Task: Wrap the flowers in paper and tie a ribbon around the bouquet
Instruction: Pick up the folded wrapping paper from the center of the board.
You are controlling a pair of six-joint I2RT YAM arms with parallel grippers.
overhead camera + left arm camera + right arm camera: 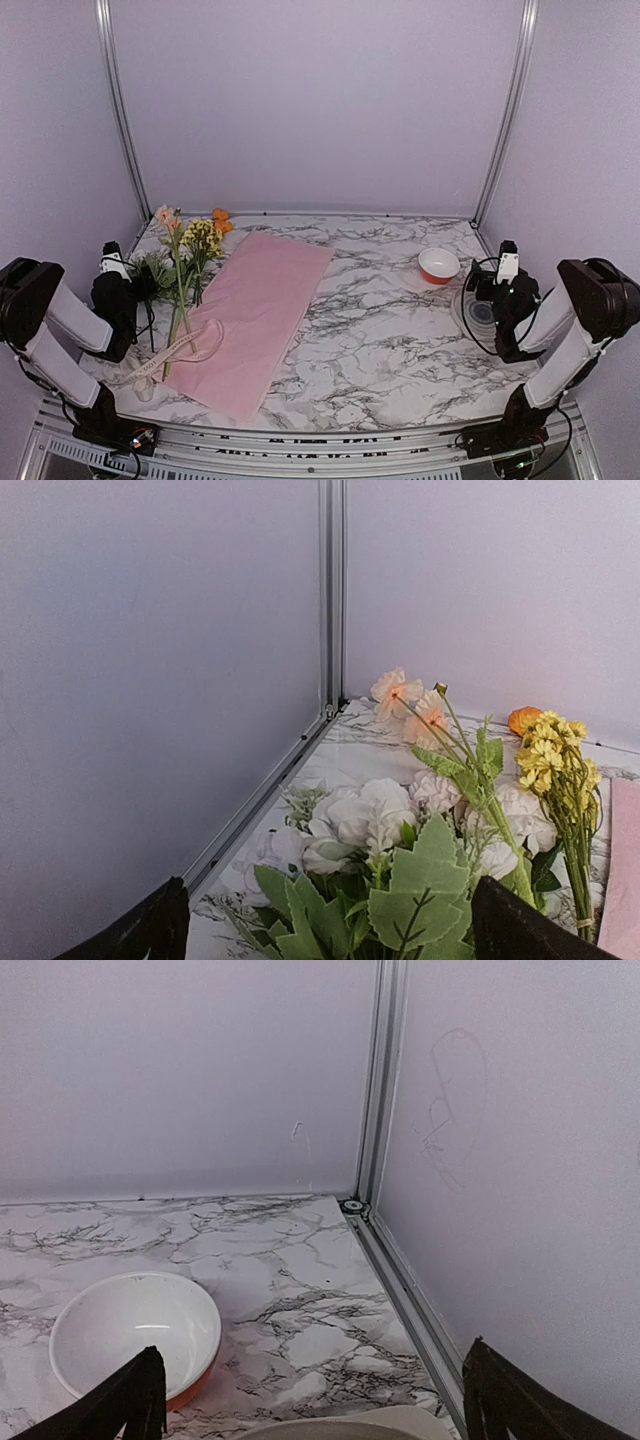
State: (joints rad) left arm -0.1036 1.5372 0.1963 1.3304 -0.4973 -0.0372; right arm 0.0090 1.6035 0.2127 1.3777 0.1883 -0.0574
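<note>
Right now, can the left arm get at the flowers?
Probably yes. The flowers lie right ahead of the open left tool, with nothing between them; the pink paper sits beside them, not over them.

Left arm and right arm: links sheathed in pale grey-white shells, joints cased in black. Left gripper and right gripper built in black, each topped by white camera block. Fingers seen as matte black wedges. Thin black cables looped beside right wrist. Bases finished black.
</note>
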